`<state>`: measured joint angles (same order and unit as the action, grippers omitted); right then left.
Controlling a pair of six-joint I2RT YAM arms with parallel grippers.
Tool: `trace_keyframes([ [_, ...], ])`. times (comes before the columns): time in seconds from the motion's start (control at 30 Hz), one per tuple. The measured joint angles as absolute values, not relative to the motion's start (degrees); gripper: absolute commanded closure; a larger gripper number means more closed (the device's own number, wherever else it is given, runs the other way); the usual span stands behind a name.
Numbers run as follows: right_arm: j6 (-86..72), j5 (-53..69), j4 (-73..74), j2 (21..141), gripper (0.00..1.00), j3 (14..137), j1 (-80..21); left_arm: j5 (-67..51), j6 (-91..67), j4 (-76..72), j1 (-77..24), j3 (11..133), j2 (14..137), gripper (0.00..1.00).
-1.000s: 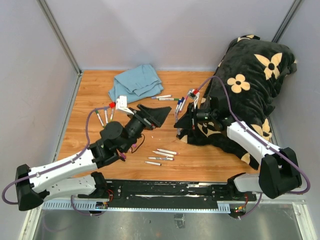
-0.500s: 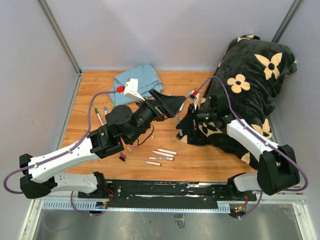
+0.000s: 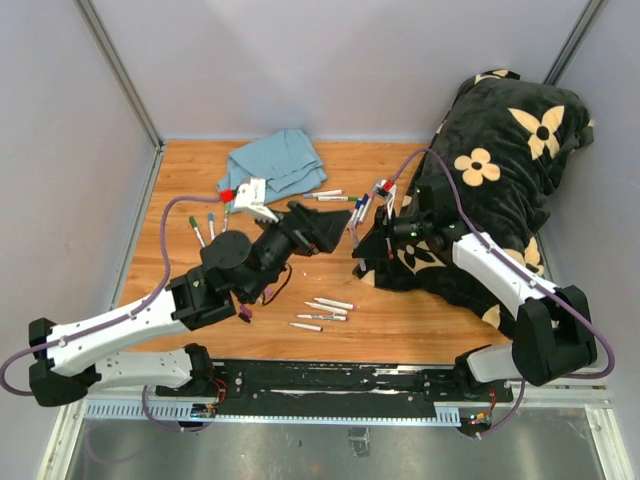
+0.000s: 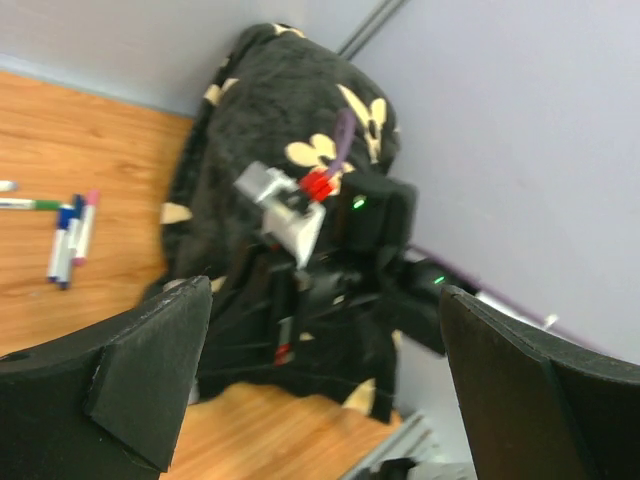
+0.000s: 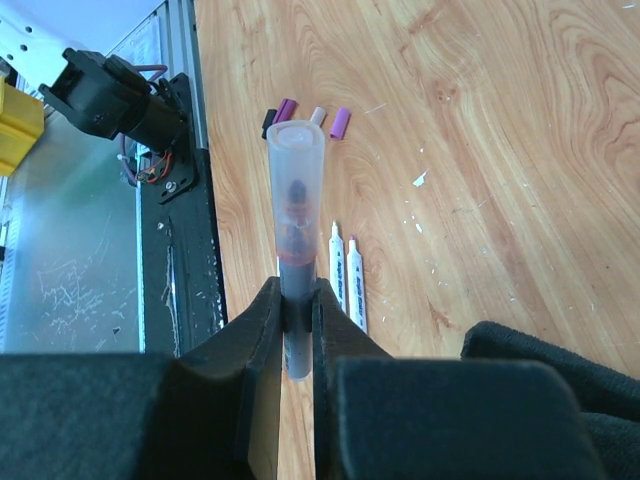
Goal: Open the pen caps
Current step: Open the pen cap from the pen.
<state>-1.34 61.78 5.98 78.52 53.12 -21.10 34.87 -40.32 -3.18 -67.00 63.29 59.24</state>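
While peeking through the right wrist cam, can see the right hand (image 5: 298,330) pinched tight on a frosted marker (image 5: 296,200), held upright over the counter (image 5: 480,120), dark tip showing through the see-through end. Down below, spotting loose pen caps (image 5: 341,122) in purple and pink near the counter's near edge, plus two bare markers (image 5: 337,262) lying side by side close to the hand. Over on the left wrist cam, got the left hand (image 4: 330,390) spread wide, pointed at the right wrist and the black flowered blanket (image 4: 290,120). From above, can make out both hands close together mid-counter, a blue cloth (image 3: 272,165) at the back, capped markers (image 3: 200,230) off to the left
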Motion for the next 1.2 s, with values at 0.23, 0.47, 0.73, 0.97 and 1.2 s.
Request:
trace_keyframes([
  [0.23, 3.8, 63.6, 11.4, 81.4, 0.99, 55.9, -21.1, 32.4, -28.8, -10.1, -64.6, 40.6, 43.8, 0.01],
  [0.47, 8.0, 65.1, 15.0, 81.4, 0.99, 56.1, -21.1, 19.9, -29.9, -17.9, -54.3, 27.8, 39.9, 0.01],
  [0.73, 11.1, 65.5, 17.3, 81.2, 0.99, 56.5, -21.1, 7.0, -38.1, -34.7, -46.3, 15.2, 41.4, 0.01],
  [0.97, 13.7, 65.6, 19.4, 81.2, 0.99, 56.9, -22.0, -0.6, -42.1, -44.6, -44.2, 13.2, 46.0, 0.01],
  [1.2, 16.7, 65.5, 21.9, 81.3, 0.99, 57.8, -24.8, -4.4, -42.4, -51.4, -44.0, 9.3, 47.4, 0.01],
])
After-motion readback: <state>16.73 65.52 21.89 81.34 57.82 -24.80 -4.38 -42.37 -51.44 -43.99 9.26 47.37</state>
